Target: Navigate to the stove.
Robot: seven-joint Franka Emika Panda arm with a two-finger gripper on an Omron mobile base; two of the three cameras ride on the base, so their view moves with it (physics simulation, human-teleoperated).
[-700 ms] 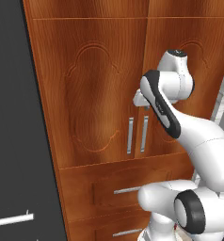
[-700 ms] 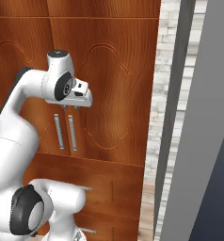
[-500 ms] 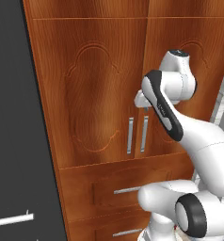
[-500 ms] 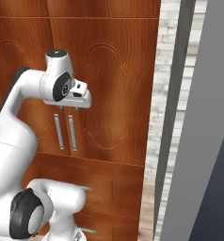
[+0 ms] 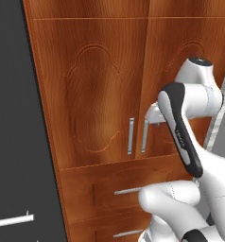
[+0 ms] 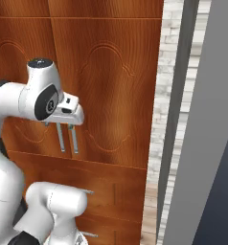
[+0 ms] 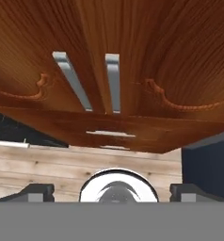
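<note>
While the gripper [image 7: 112, 192] hangs spread and empty, wooden cabinet doors [image 5: 100, 94] face the arm

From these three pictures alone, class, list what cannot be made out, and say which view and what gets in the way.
- Gripper: hand view shows its tips cut by the bottom band; the arm partly blocks it in the left base view.
- Dark panel: left base view, cut by the left edge, so its identity is unclear.
- Lower drawers: right base view, partly behind the arm.

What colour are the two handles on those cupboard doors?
Silvery grey, against reddish-brown wood; the cupboard handles show best in the left base view.
</note>
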